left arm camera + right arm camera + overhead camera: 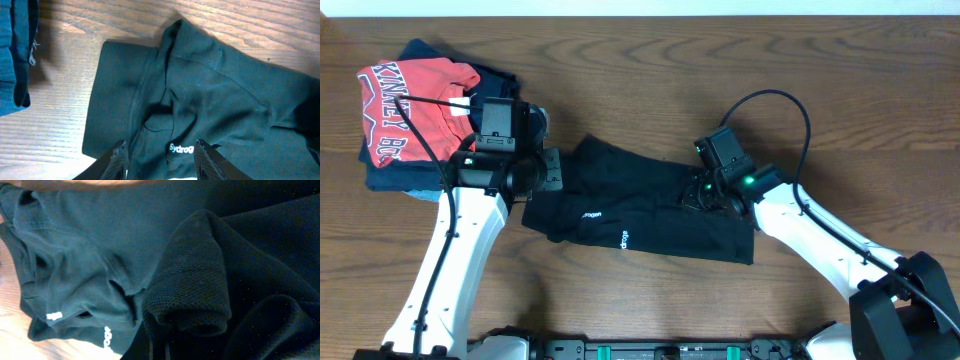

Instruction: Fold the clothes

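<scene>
**Black garment spread between two arms, one end pinched**

At upper left of the overhead view, a red T-shirt (pixel 410 105) lies on a pile of folded dark and light blue items (pixel 390 180); these are not part of the fold in hand.

Just right of that pile, the left gripper (pixel 548 170) hovers at the left end of the black garment (pixel 640 205). In the left wrist view its fingers (pixel 120 150) stand apart at the bottom edge. A small white logo (pixel 181 149) shows on the cloth between them, and nothing is held.

The garment runs across the centre of the wooden table (pixel 820 80), from left of centre down toward lower right. It lies flat but rumpled, with layers overlapping.

At its right part sits the right gripper (pixel 705 192). Its fingers show dark at the bottom edge of the right wrist view, where a raised roll of knit cloth (pixel 192 280) fills the middle. The jaws are closed, apparently on that roll. A small white label (pixel 54 315) shows at lower left of that view.

Handling, as a judgement:
- The fabric is light, soft and limp, so it will drape and sag from any single pinch.
- The layers may slide over one another, and a pinch may catch only the top layer.
- Hems, seams and corners at the two ends offer the firmest hold.
- Two well-separated grips should keep an edge straight during a fold.
</scene>
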